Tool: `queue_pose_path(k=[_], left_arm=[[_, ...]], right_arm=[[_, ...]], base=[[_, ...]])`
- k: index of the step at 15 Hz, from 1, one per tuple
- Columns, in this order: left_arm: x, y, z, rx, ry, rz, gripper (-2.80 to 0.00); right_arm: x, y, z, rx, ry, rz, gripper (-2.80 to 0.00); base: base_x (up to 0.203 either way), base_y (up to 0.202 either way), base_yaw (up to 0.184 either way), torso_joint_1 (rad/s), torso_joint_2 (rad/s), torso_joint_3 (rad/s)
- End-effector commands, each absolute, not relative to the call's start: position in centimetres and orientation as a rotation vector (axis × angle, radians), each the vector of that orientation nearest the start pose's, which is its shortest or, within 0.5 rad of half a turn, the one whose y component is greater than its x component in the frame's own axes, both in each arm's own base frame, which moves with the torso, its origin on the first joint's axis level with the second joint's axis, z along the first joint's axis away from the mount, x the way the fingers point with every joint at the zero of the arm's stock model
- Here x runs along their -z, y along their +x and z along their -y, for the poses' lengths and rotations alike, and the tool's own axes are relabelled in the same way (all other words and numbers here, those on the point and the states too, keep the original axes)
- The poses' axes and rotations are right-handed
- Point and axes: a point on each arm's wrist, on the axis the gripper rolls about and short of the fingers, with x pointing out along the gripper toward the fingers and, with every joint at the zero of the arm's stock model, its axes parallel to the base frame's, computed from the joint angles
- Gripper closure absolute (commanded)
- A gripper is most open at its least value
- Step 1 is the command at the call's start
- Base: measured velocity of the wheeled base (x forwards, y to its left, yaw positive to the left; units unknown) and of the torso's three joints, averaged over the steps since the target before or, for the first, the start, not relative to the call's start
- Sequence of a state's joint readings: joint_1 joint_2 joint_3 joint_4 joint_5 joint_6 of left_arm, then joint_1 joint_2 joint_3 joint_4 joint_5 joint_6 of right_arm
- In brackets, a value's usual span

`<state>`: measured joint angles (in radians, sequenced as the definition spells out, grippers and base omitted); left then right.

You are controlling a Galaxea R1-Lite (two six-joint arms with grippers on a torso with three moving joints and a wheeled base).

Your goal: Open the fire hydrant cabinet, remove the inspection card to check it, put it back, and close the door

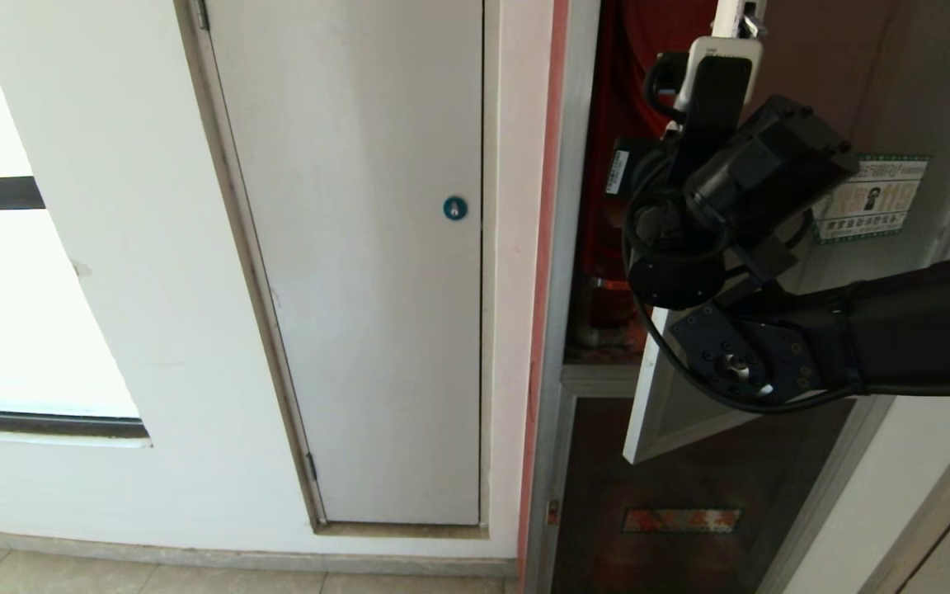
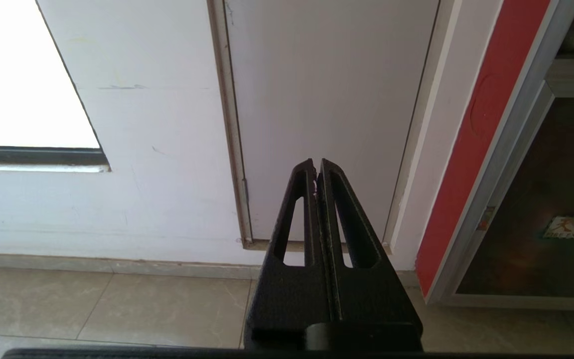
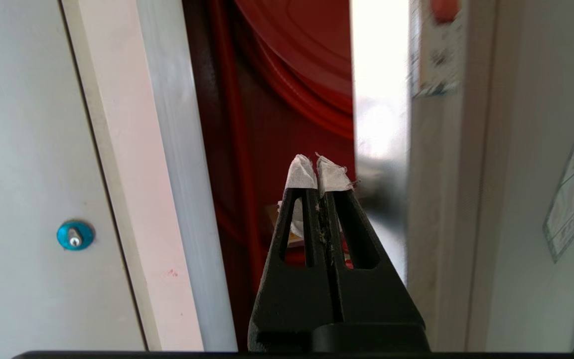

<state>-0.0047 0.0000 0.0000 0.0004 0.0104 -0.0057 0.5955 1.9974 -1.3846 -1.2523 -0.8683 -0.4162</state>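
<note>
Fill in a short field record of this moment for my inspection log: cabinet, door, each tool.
cabinet: silver-framed fire hydrant cabinet, red interior showing through a gap
door: silver-framed tinted glass door, partly open
neighbour: plain white panel door with blue round lock, shut
right tool: shut, empty, at the gap beside the door edge
left tool: shut, empty, in front of the white door

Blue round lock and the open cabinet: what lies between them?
In the head view, past the blue lock come the white door's edge, a white wall strip, a red edge strip and the cabinet's silver frame.
</note>
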Motion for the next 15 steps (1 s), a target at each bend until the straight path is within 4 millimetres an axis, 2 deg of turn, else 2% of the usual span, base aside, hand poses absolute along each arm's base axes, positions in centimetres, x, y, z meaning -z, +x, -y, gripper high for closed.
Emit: queue_pose_path(k=[1, 9, 15], left_arm=[[-7.5, -2.3, 0.0, -0.006, -0.006, 0.0, 0.0], [-7.6, -2.3, 0.0, -0.006, -0.006, -0.002, 0.0], [-7.5, -2.3, 0.0, -0.006, -0.006, -0.001, 0.0]], right_arm=[[-29.8, 32.2, -19.7, 0.361, 0.035, 0.42, 0.0], [-30.3, 29.9, -17.9, 0.39, 0.036, 0.404, 0.0], [-31.3, 26.1, -15.3, 0.397, 0.039, 0.4, 0.0]], base=[[0.0, 0.0, 0.0, 0.0, 0.0, 0.0], [0.0, 0.0, 0.0, 0.0, 0.0, 0.0], [0.0, 0.0, 0.0, 0.0, 0.0, 0.0]])
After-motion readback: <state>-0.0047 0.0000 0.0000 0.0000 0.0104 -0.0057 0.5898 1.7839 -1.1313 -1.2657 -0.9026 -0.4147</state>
